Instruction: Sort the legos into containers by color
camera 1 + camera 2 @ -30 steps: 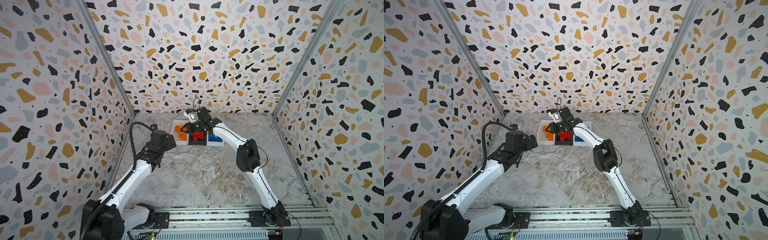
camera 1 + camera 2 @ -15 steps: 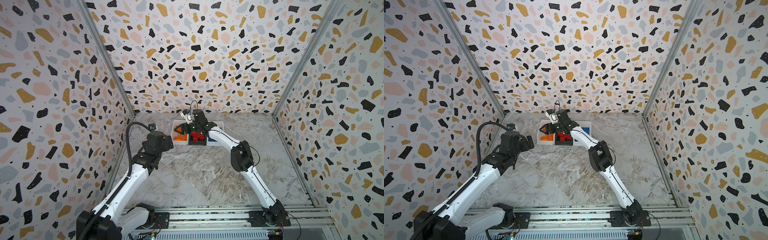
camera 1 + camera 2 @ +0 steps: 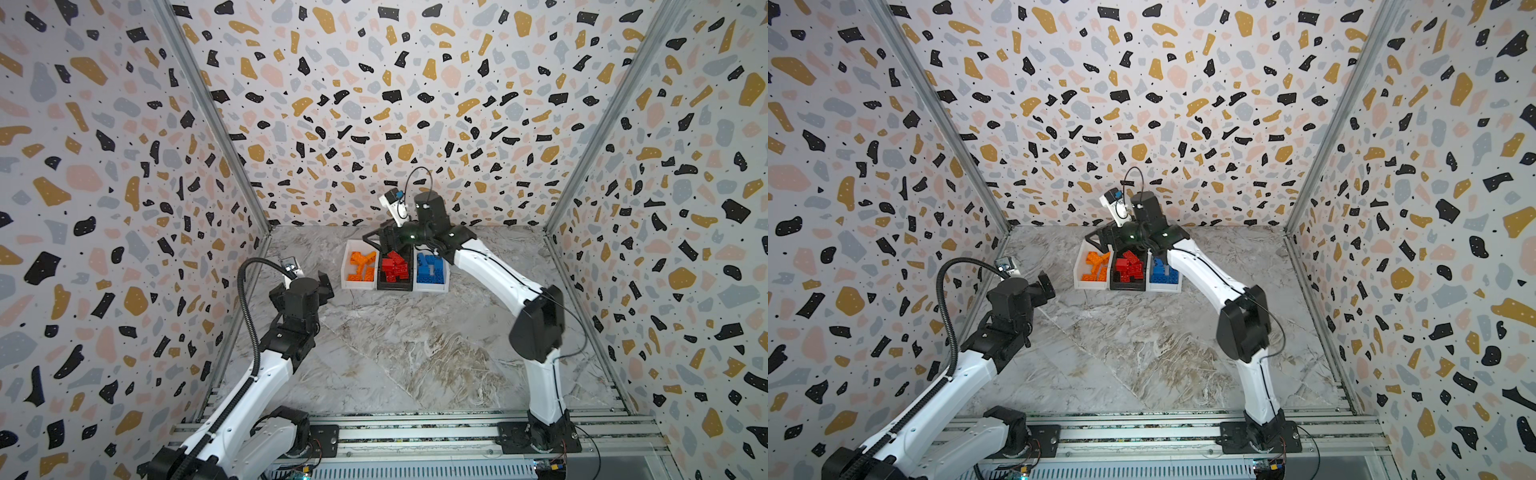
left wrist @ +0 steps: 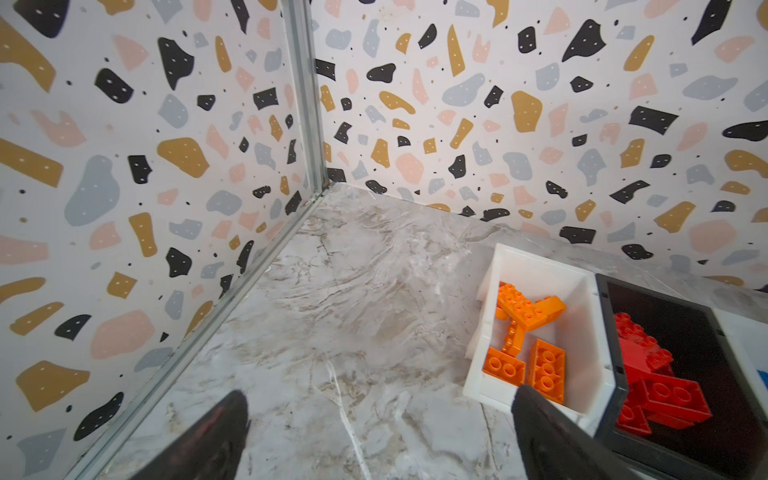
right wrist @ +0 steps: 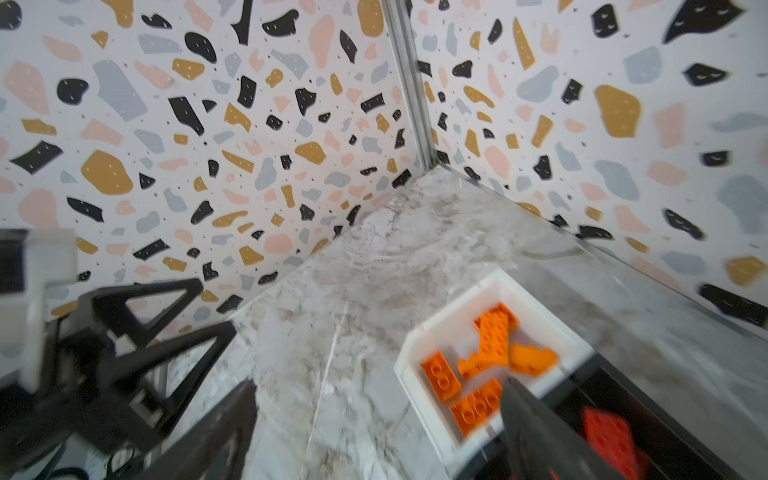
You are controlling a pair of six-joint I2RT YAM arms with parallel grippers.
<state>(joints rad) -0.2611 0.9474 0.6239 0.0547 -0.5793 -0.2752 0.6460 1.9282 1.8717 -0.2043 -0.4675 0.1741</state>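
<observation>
On the left side of the grey marble-patterned table, your left hand is hanging above the bare surface. Its jaws are standing wide apart and gripping nothing. It is sitting near the left white plastic bin but is not touching it.

Toward the back wall, three open-topped bins are standing side by side in a row, walls touching. The left white plastic bin is holding the orange studded bricks. The black plastic bin in the middle is holding the red studded bricks, and the right white plastic bin is holding the blue studded bricks.

Reaching in from the right, your right hand is hovering over the back of the left white and black bins. Its jaws are spread wide and are carrying no brick. The right wrist view is blurring.
</observation>
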